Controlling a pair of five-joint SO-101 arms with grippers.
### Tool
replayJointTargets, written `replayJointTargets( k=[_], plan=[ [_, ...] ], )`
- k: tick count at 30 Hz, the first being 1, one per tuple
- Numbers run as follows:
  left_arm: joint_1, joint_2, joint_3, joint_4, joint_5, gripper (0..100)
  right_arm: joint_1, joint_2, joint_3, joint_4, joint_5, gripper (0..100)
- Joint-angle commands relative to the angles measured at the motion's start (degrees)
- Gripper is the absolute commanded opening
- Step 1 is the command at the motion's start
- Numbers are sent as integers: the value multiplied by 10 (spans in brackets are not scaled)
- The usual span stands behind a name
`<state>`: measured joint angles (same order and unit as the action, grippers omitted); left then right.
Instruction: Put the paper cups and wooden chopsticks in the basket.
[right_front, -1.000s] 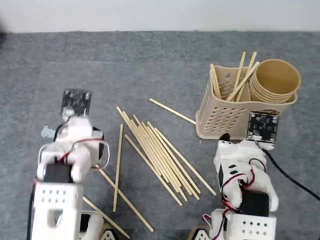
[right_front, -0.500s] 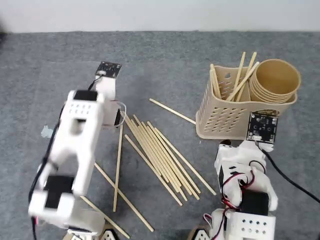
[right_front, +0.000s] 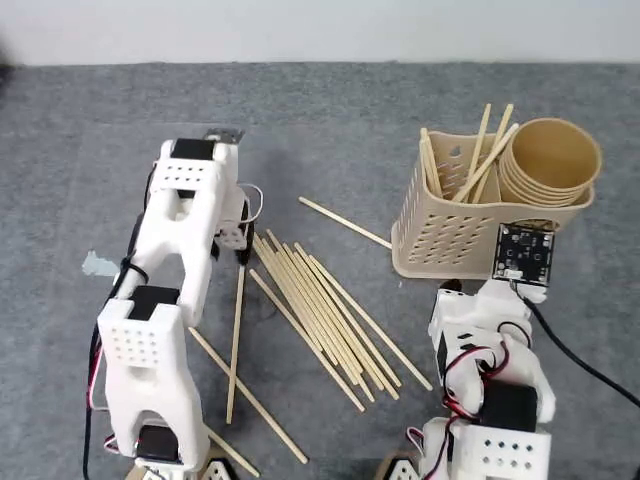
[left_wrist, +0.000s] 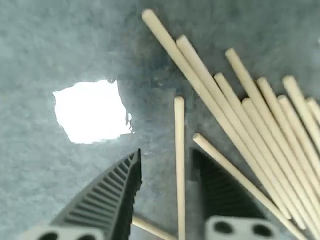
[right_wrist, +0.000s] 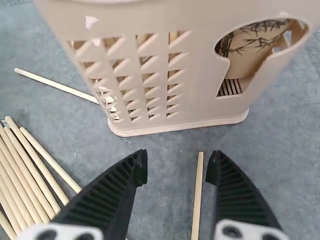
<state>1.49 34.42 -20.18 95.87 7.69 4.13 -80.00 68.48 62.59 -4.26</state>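
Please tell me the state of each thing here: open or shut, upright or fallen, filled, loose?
Basket: upright, partly filled.
Cups: stacked, inside the basket.
Chopsticks in basket: standing, leaning.
Chopsticks on table: loose, lying flat.
Left tool: open, astride one chopstick.
Right tool: open, holding nothing.
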Motion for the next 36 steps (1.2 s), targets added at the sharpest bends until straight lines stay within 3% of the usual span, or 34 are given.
replayJointTargets(
  k=[1, 10, 13, 21, 28, 36],
  plan=[
    [5, -1, -58, 5, 11, 232, 7, -10, -4, -4, -7, 204],
    [27, 76, -86, -43, 12, 232, 6, -10, -4, -3, -7, 204],
    [24, 104, -87, -67, 45, 232, 6, -10, -4, -3, -7, 204],
    [24, 109, -87, -68, 59, 223, 6, -10, -4, -3, -7, 204],
    [23, 109, -127, 14, 55, 100, 6, -10, -4, -3, -7, 204],
    [22, 112, -145, 47, 43, 98, 7, -10, -4, -3, -7, 204]
  ],
)
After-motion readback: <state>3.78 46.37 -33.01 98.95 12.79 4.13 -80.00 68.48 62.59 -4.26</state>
